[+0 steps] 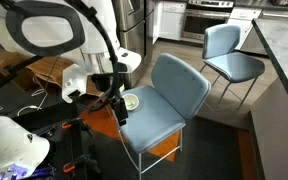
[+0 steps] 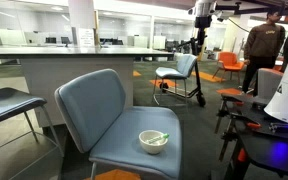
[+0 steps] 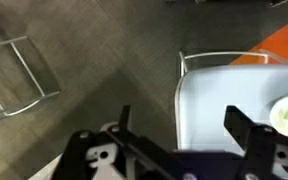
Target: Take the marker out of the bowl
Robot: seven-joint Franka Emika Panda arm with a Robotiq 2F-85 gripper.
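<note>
We note the marker (image 2: 158,136) lying inside the bowl (image 2: 153,144), lower centre of an exterior view. The bowl rests on the blue chair (image 2: 102,105) seat. In the wrist view the gripper (image 3: 180,122) hangs above the seat, fingers spread, empty; the bowl is at frame right.

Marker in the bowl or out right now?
In. The marker lies inside the bowl, which sits on the chair seat. The gripper is open, holding nothing.
</note>
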